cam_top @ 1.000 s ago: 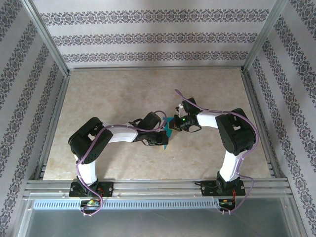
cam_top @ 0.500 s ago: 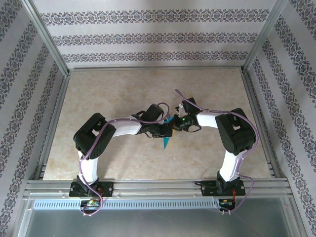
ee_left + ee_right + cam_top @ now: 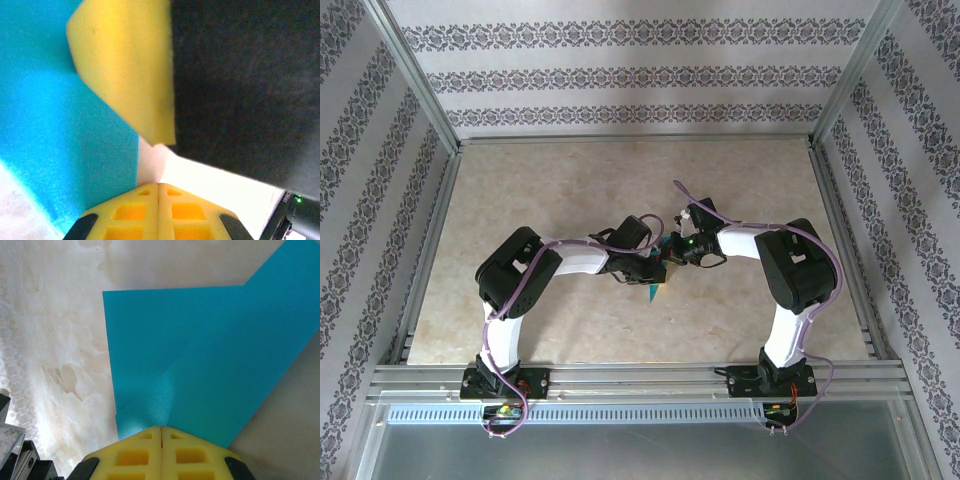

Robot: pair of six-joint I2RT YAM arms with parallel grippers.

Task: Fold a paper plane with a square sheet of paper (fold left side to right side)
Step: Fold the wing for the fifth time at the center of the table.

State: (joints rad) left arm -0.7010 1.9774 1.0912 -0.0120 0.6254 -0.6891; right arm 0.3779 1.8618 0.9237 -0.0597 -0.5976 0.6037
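Meeting mid-desk (image 3: 540, 190): left pincer (image 3: 159, 186) and right pincer (image 3: 161, 429) both pressed together, tips nearly touching each other. The square sheet of paper (image 3: 200, 355) lies straight ahead of the right pincer, reaching its tips; from the left pincer it's off to the left. Long axis runs far-to-near, point toward the near edge. Teal, flat, diagonal creases in. Can't tell whether either one actually pinches it.
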